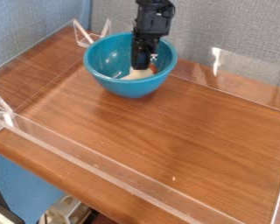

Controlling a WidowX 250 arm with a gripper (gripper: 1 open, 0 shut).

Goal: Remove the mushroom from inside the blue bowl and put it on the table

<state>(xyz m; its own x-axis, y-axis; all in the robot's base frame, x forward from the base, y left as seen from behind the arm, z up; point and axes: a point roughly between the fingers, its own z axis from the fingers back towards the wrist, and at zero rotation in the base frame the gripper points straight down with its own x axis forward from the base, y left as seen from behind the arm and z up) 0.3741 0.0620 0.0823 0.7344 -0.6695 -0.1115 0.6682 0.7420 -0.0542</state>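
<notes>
The blue bowl (112,82) stands at the back of the wooden table (166,131), left of centre. Inside it lies the cream-white mushroom (134,76), only its lower part showing below the fingers. My black gripper (143,65) points straight down into the bowl, its fingers drawn together on the top of the mushroom. The mushroom still rests on the bowl's floor.
Low clear acrylic walls edge the table: one along the back right (241,70), one along the front (95,157), and a corner piece behind the bowl (81,33). Bare wood stretches in front of and to the right of the bowl.
</notes>
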